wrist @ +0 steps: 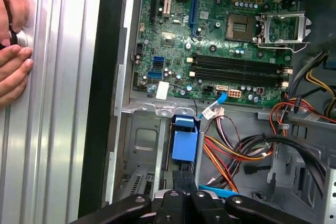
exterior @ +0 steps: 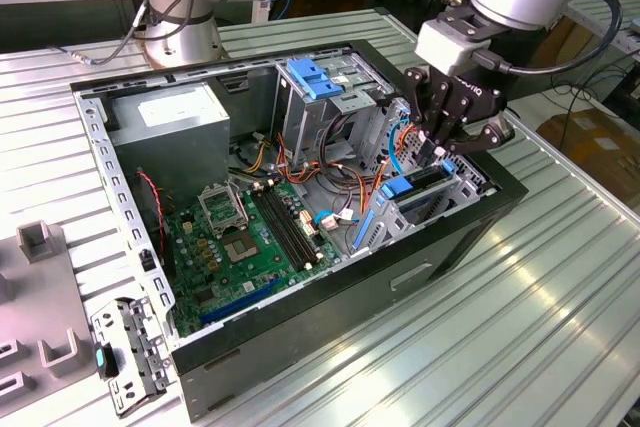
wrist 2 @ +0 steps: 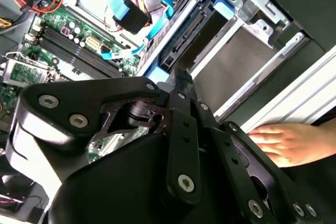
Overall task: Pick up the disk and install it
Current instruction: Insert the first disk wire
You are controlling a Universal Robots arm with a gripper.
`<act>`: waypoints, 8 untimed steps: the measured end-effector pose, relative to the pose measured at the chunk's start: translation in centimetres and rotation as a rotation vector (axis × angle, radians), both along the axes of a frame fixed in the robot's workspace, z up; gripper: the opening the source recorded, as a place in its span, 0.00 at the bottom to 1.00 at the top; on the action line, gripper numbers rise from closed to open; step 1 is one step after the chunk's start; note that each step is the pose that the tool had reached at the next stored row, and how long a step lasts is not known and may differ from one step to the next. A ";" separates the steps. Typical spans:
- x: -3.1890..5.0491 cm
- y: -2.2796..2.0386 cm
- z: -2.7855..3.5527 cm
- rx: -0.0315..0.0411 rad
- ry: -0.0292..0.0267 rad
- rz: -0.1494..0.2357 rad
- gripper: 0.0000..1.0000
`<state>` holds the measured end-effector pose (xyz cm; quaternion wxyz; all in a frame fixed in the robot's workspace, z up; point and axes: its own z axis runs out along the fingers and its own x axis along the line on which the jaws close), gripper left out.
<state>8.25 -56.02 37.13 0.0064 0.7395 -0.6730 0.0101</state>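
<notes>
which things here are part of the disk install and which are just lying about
In the job:
disk, at the bay
gripper, right at the disk

Just lying about:
power supply
motherboard
blue bracket
metal plate and grey blocks on the table
a hand resting on the table

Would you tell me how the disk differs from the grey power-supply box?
The disk is a thin slab with blue rails; the power-supply box is bulky, grey, white-stickered. The disk sits just below the gripper; the box sits across the case. Both are inside it.
</notes>
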 end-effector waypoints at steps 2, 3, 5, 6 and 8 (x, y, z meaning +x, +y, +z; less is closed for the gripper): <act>0.83 0.01 0.00 0.0000 0.0000 0.002 0.11; 1.29 0.01 -0.01 0.0001 -0.0001 0.003 0.11; 1.84 0.03 0.00 0.0000 0.0000 0.004 0.11; 1.97 0.04 0.00 0.0000 0.0000 0.005 0.11; 2.04 0.03 0.01 0.0000 0.0001 0.010 0.11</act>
